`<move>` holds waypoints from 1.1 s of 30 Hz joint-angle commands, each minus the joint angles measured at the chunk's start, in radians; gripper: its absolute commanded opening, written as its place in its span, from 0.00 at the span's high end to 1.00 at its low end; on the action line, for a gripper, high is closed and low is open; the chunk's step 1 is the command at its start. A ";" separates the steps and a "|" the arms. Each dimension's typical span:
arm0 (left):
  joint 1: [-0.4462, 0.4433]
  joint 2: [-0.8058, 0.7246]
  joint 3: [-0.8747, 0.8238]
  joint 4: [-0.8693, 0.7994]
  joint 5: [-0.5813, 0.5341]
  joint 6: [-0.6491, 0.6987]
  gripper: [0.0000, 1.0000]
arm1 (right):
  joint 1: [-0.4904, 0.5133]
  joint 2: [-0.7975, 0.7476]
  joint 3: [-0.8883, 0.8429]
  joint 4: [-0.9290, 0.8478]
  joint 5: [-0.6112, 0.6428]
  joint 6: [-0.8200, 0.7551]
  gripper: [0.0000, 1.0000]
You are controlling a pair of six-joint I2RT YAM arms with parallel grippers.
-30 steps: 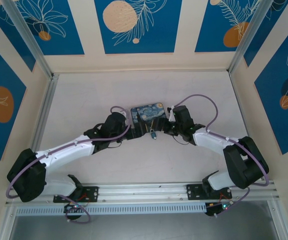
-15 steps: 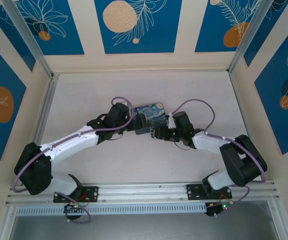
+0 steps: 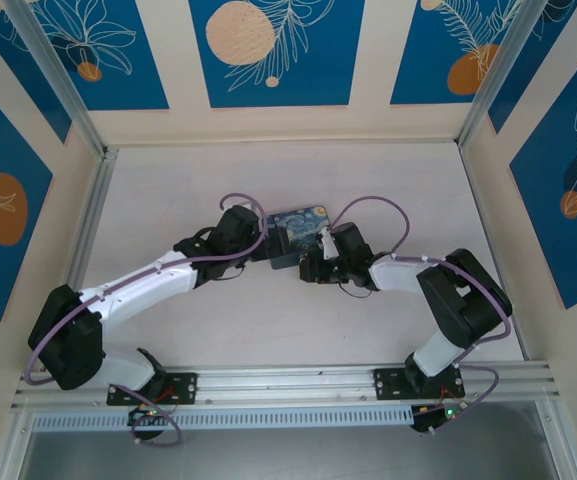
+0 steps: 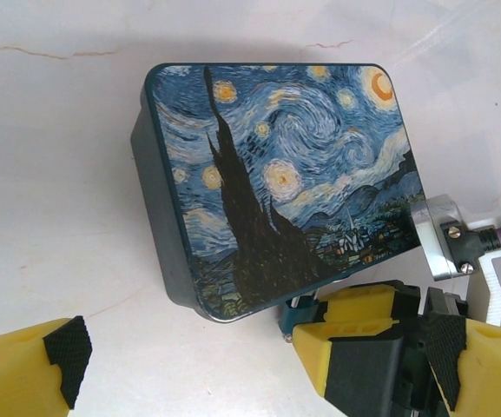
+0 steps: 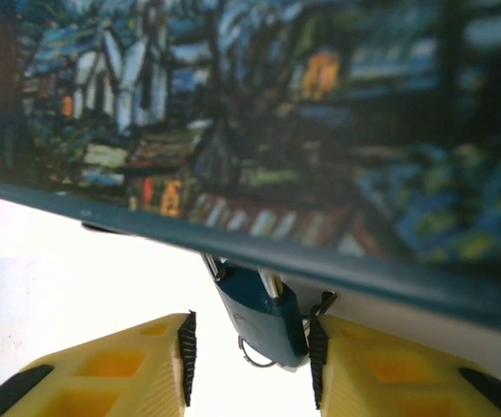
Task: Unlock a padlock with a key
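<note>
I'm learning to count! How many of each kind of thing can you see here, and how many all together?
painted tin box: 1
padlock: 1
grippers: 2, the left gripper and the right gripper
Total: 4

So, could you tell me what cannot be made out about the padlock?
Shackle top of the padlock: right wrist view, behind the tin rim.
Keyhole end and any key: right wrist view, blurred.
Most of the padlock: left wrist view, behind a yellow finger of the right gripper.
Whole padlock: top view, too small, under that gripper.
</note>
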 commanded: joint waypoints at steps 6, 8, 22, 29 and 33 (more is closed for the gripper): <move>0.016 -0.026 0.010 -0.023 -0.037 -0.008 0.00 | 0.004 0.015 0.007 -0.002 0.041 -0.003 0.79; 0.016 -0.026 0.008 -0.024 -0.041 -0.008 0.00 | 0.004 0.004 -0.005 0.004 0.056 0.008 0.86; 0.018 -0.017 0.041 -0.065 -0.070 0.050 0.00 | -0.052 -0.208 -0.101 -0.043 0.028 0.029 0.59; 0.025 0.052 0.102 -0.082 0.007 0.092 0.00 | -0.064 -0.257 -0.151 -0.004 0.028 0.077 0.59; 0.030 0.100 0.138 -0.092 0.051 0.107 0.00 | -0.065 -0.213 -0.132 0.011 0.021 0.067 0.58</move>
